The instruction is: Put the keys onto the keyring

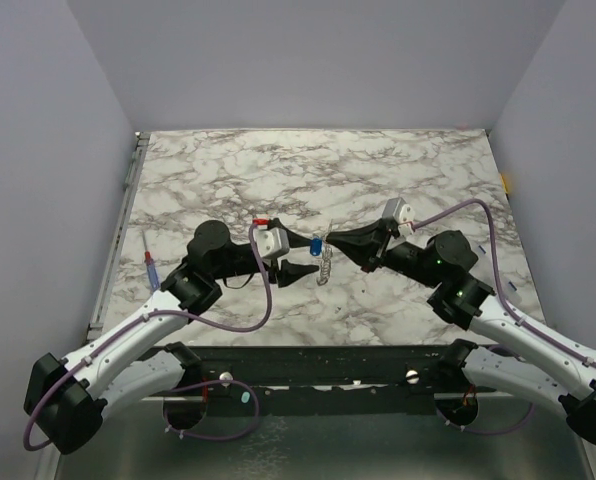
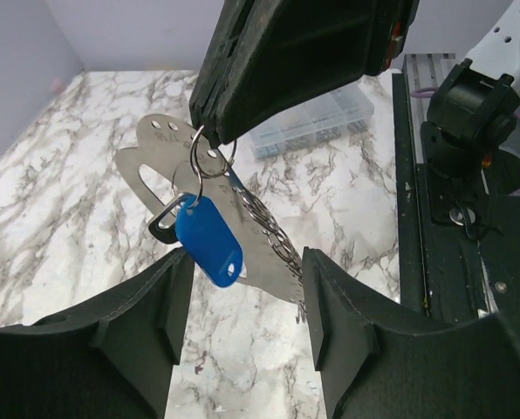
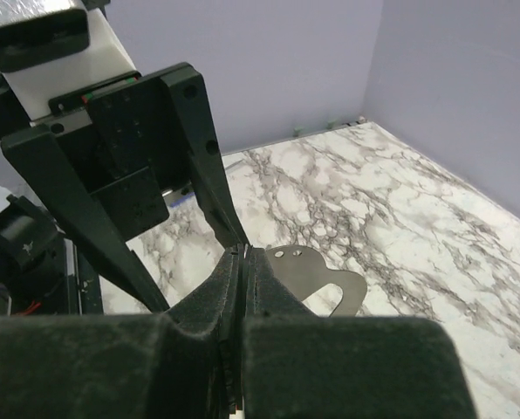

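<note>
Left jaws stand spread just below the keyring (image 2: 211, 155), which the right jaws pinch above the worktop (image 2: 59, 218). Keys (image 2: 209, 240), one blue-headed, already hang on it; threading looks nearly finished.

Robot lab — enclosed marble bench (image 1: 228, 170).

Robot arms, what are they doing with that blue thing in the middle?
The right hand is pinched shut on the keyring, holding it up above the marble table. A blue-headed key, a flat metal tag and a chain hang from the ring. The left hand is open right next to the dangling bunch and isn't gripping anything.
</note>
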Motion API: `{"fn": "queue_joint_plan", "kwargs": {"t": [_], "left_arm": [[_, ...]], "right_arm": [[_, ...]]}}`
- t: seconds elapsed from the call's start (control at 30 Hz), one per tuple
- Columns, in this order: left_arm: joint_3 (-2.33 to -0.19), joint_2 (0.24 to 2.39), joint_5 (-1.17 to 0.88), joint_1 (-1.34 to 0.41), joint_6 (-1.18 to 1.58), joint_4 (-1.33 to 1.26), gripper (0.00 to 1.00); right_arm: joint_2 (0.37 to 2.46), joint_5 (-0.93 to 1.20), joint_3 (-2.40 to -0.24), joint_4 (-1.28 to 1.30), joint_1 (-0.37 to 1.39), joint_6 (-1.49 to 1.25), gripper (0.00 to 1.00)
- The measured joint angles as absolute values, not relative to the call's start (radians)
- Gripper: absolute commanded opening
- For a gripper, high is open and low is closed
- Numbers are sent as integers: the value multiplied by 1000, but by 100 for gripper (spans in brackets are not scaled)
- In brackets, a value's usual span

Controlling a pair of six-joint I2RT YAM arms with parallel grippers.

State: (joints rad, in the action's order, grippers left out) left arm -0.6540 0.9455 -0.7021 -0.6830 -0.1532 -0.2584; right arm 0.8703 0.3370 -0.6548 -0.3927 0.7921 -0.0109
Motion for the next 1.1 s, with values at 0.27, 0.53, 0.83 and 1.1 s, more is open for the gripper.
{"fn": "queue_joint_plan", "kwargs": {"t": [0.27,0.53,0.83,1.1], "left_arm": [[-654,875,-714,-654,-187,-246,47],[-656,874,-780,-621,-183,-249,44],[-662,929,-908,-616,-105,-317,39],[-664,962,-957,-616,-60,-347,10]], "right_arm": [[870,419,-653,-388,792,-4,1],[875,509,-653,-369,792,7,1],[894,545,-653,-364,792,8,1],[901,552,-653,-364,792,8,1]]}}
